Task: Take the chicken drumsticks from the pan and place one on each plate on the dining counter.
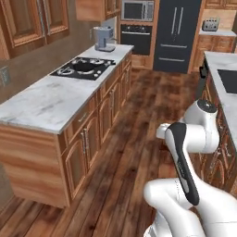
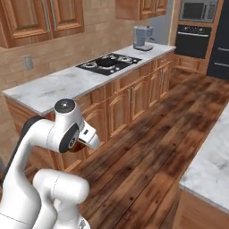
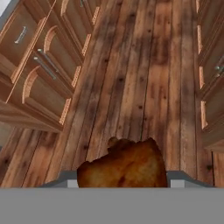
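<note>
Drumstick (image 3: pixel 124 165) sits clamped in my gripper (image 3: pixel 122 181), carried over the wood floor (image 3: pixel 144 70) between the counters. It looks light, glossy, probably slippery; I'd keep hold across its thick middle, though fingertips are hidden.

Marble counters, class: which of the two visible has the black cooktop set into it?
The long marble counter along the brick wall; its cooktop sits beside a coffee machine. The other counter shows none here.

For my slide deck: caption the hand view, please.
Gripper shut on a glossy reddish-brown chicken drumstick, above the wooden plank floor.
</note>
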